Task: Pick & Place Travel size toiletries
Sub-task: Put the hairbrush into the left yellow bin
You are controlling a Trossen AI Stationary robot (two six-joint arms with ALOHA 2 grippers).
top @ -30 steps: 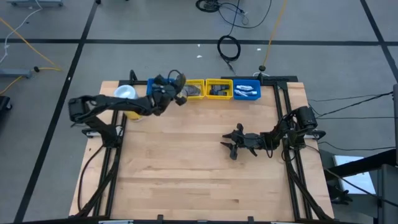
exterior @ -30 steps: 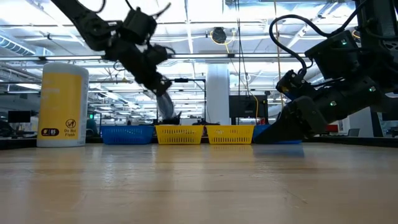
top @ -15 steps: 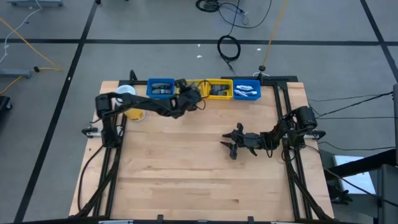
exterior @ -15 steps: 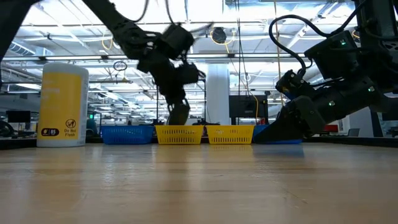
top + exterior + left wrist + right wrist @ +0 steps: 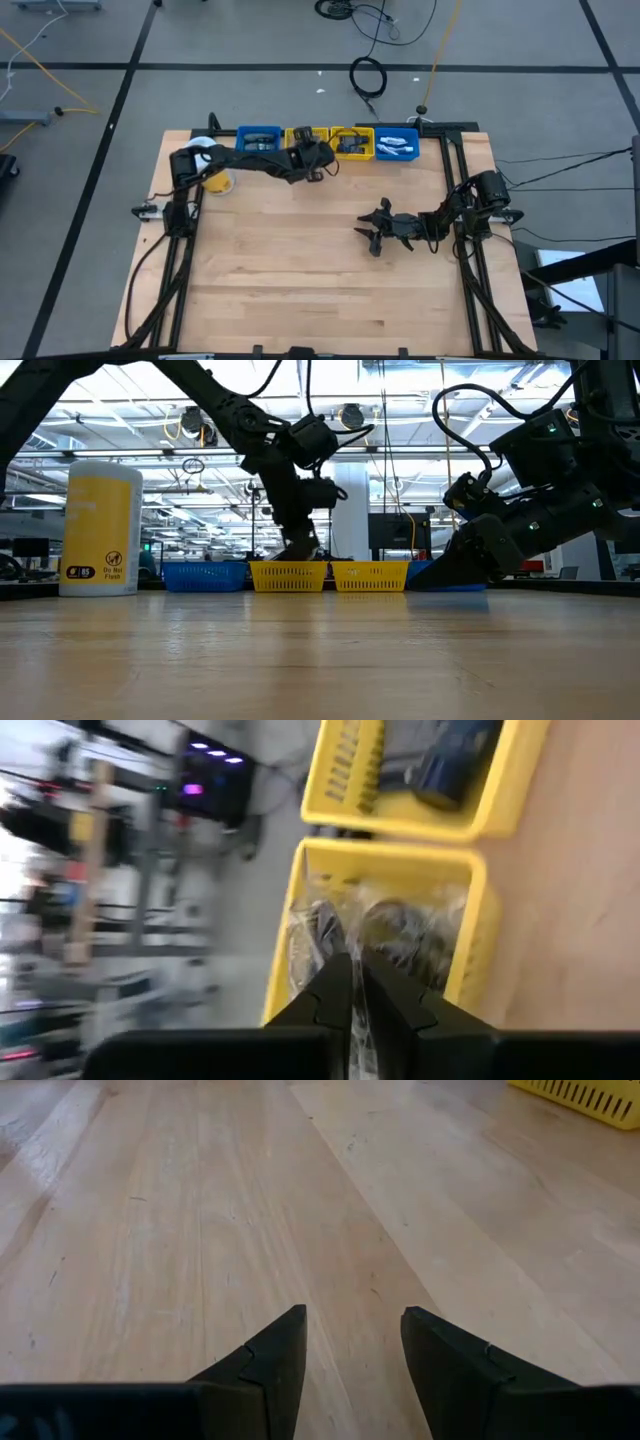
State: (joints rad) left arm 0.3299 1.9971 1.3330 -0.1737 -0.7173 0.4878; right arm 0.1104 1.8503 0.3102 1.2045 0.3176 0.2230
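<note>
Lining the table's back edge — four bins [image 5: 302,141], two yellow.

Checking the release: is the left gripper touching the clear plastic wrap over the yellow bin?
Touching. Left wrist view: left gripper fingers pinch the clear plastic wrap above the yellow bin.

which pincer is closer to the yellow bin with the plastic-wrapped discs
Left. The left pincer is right at that yellow bin, fingers nearly closed on clear wrap. The right pincer rests far off, mid-table on the right side.

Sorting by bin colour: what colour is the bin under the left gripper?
Yellow: the bin below the left gripper is plain yellow, clearest in the left wrist view.
</note>
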